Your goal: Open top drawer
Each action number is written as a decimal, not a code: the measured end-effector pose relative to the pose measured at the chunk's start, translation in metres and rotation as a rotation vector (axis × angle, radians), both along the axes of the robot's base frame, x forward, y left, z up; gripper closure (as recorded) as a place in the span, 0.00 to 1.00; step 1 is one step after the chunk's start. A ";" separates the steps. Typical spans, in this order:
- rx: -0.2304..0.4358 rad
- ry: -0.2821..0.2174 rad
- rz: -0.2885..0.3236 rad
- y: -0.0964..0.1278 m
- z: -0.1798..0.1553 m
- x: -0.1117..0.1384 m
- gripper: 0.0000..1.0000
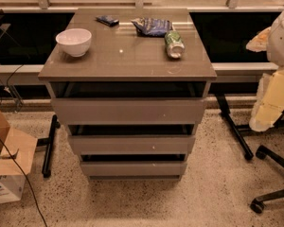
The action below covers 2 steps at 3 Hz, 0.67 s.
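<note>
My claw is in view at the right, fully open. Nearest, two lower drawers (131, 144) sit beneath the top drawer (130, 110), a dark gap showing above its front. On the table (128, 63) beyond: a white bowl (74, 41), a can (174, 45) on its side, then a crinkled bag (151, 26).

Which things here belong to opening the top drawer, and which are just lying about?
Job in hand: top drawer; end effector (in view).
Lying about: white bowl; green can on its side; blue snack bag; cardboard box on the floor.
</note>
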State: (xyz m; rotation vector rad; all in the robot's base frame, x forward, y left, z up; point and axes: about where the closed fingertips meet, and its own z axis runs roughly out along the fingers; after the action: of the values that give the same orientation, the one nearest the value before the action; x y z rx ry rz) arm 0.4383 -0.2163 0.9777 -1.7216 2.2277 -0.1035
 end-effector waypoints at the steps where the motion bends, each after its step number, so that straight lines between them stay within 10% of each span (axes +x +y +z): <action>1: 0.000 0.000 0.000 0.000 0.000 0.000 0.00; 2: 0.000 0.002 -0.003 0.004 -0.013 0.005 0.00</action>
State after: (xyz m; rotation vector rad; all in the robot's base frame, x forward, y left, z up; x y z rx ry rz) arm 0.4436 -0.2124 0.9651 -1.7190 2.2316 -0.1020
